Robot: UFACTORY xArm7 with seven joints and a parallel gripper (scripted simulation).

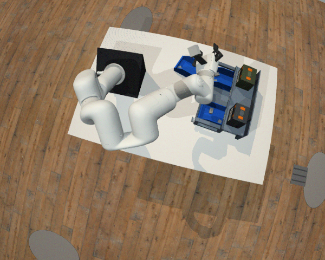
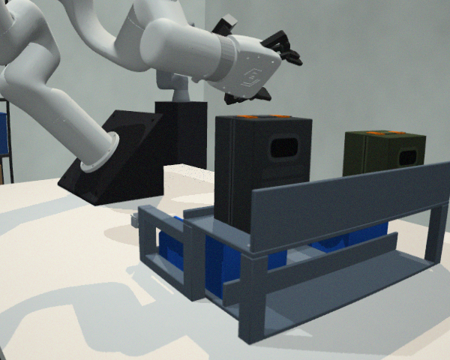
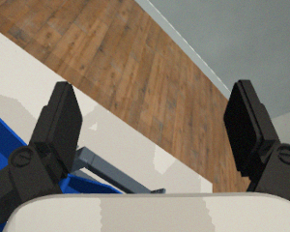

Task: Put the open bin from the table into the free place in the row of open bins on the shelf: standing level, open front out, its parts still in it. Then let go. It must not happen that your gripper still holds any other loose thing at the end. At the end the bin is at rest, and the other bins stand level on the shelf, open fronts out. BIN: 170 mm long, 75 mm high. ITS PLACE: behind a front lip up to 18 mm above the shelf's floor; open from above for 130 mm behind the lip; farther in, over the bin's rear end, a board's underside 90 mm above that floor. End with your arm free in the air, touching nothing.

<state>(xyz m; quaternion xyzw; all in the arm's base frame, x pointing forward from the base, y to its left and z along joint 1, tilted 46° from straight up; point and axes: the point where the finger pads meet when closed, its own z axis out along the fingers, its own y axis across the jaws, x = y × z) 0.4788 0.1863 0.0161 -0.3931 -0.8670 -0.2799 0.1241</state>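
My end effector (image 1: 208,54) (image 2: 281,79) (image 3: 153,99) is wide open, holding nothing, above the tabletop (image 1: 168,148) (image 2: 82,310) (image 3: 135,145); the blue bin (image 1: 182,65) sits outside the shelf (image 1: 227,111) (image 2: 252,302) (image 3: 108,170).

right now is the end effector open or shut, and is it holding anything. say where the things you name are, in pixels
End effector (image 1: 205,54) (image 2: 281,79) (image 3: 153,99): open wide, holding nothing; neither blue open-front bin nor part is between its black fingers.
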